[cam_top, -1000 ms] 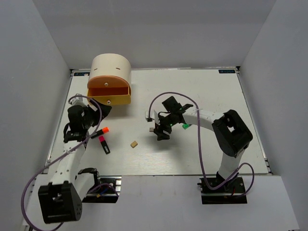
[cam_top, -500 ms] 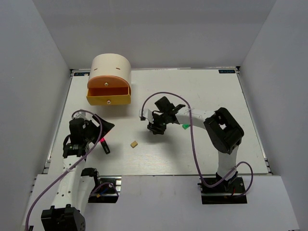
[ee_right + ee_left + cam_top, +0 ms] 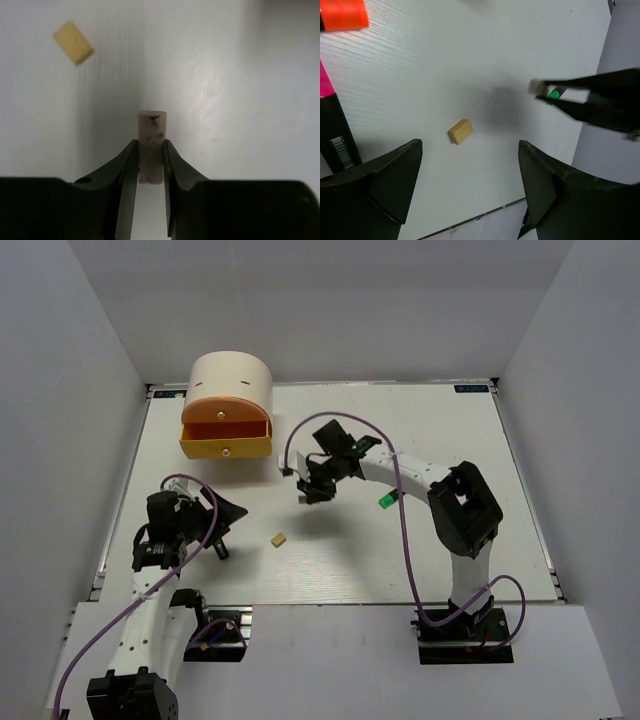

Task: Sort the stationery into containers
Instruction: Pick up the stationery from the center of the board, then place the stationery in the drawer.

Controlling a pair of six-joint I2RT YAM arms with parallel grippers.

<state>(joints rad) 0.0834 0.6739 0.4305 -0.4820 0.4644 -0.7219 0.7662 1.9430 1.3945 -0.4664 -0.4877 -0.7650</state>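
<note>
My right gripper (image 3: 151,150) is shut on a small speckled grey-white block (image 3: 151,142), held above the table; from above the right gripper (image 3: 306,495) hangs right of the drawers. A tan block (image 3: 279,538) lies loose on the table, also seen as the tan block (image 3: 73,35) and the tan block (image 3: 460,131). My left gripper (image 3: 470,150) stands open and empty left of the tan block. Beside it lie an orange-capped marker (image 3: 345,14) and a pink-capped marker (image 3: 332,125). A green-capped marker (image 3: 384,502) lies under the right arm. The cream cabinet (image 3: 232,380) has its yellow drawer (image 3: 225,430) pulled out.
The yellow drawer (image 3: 226,448) sits below the orange one, its front showing a white knob. White walls close in the table on three sides. The table's near edge (image 3: 470,220) runs just under my left fingers.
My right gripper closed on the grey-white block, lifted it and moved up-left toward the cabinet. My left arm pulled back toward the near side, over the markers.
</note>
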